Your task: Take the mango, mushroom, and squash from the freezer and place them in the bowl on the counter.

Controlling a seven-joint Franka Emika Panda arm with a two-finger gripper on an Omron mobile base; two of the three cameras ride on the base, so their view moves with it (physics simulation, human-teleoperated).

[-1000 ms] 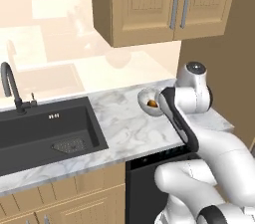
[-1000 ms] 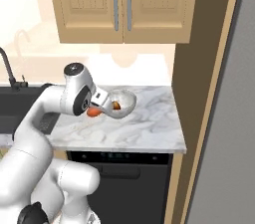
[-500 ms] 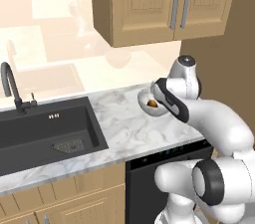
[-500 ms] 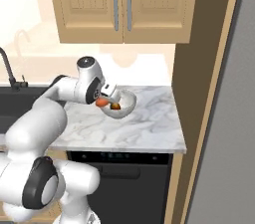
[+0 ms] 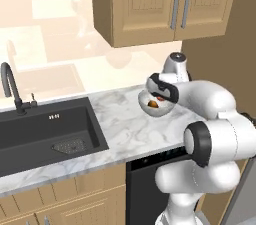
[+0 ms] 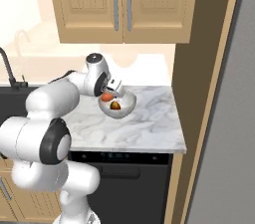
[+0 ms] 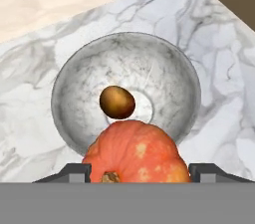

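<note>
My gripper is shut on the squash, an orange pumpkin-like fruit with pale flecks, one dark finger on each side of it. It hangs over the near rim of the marbled silvery bowl. A small golden-brown rounded mango lies in the bowl's middle. From the right base view the gripper holds the squash at the left edge of the bowl, which stands on the white marble counter. The grey freezer rises at the far right. The mushroom is out of view.
A dark sink with a black faucet is set in the counter to the left. Wooden wall cabinets hang above the bowl. A black appliance sits under the counter, and a brown side panel stands right of it.
The arm has swung right and carried the squash from beside the bowl's left side to over its rim. The bowl and the mango have stayed put.
</note>
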